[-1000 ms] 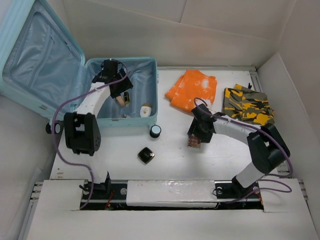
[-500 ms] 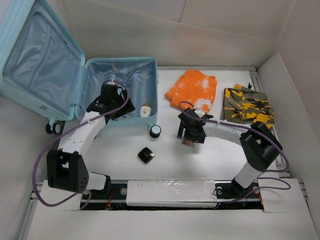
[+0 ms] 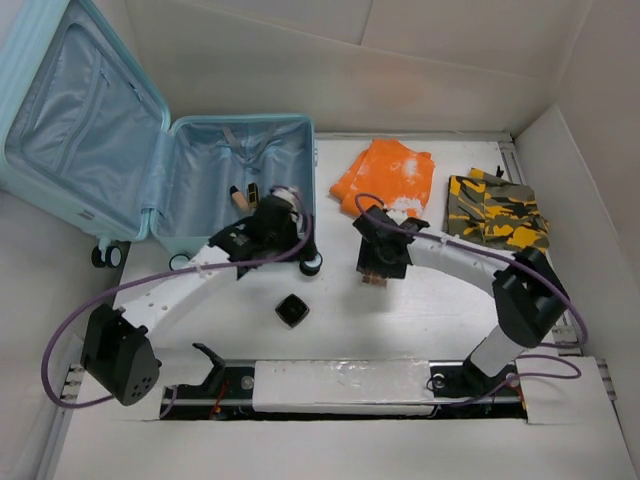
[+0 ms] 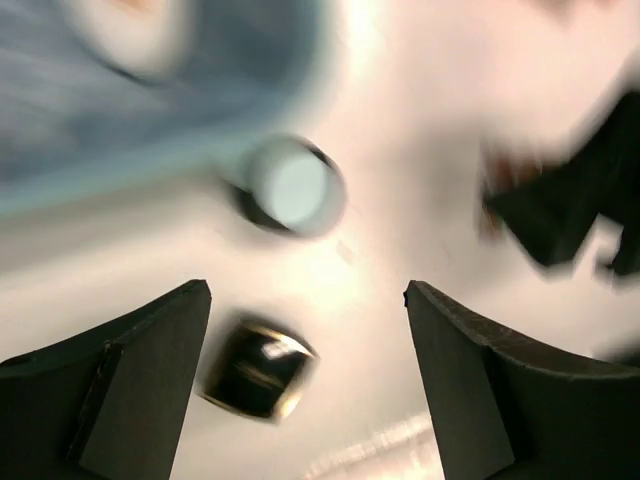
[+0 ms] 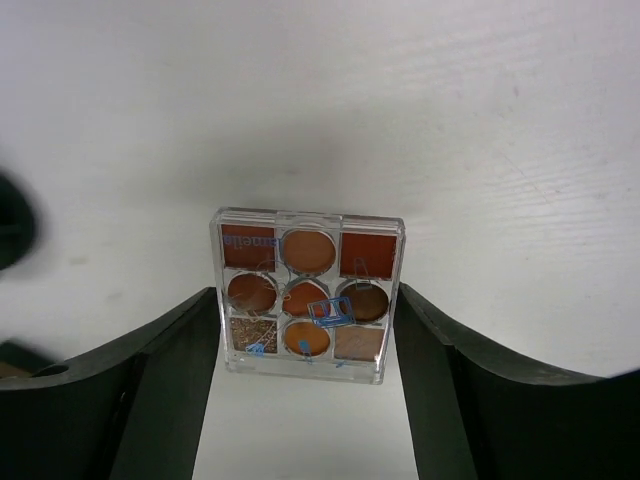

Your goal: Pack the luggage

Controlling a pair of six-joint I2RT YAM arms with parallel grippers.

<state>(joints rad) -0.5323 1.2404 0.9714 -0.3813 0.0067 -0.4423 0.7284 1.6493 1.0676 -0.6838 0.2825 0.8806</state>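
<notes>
The pale aqua luggage [image 3: 190, 228] lies open at the far left, lid [image 3: 70, 110] propped up. Small bottles [image 3: 243, 196] lie on its grey-blue lining. My left gripper [image 3: 296, 250] is open and empty over the table just outside the luggage's front wall. In the blurred left wrist view [image 4: 308, 290] a round white-topped jar [image 4: 290, 187] and a black square compact [image 4: 258, 368] lie below it. The jar [image 3: 311, 263] and the compact [image 3: 291, 310] also show from above. My right gripper [image 3: 378, 268] is shut on a clear eyeshadow palette [image 5: 308, 295], held above the table.
An orange cloth [image 3: 385, 178] and a camouflage cloth [image 3: 493, 210] lie at the far right of the table. White walls close in the back and right side. A purple cable loops along each arm.
My left gripper has come out of the luggage and swung right and nearer, over the jar and compact. My right gripper has moved left with the palette.
</notes>
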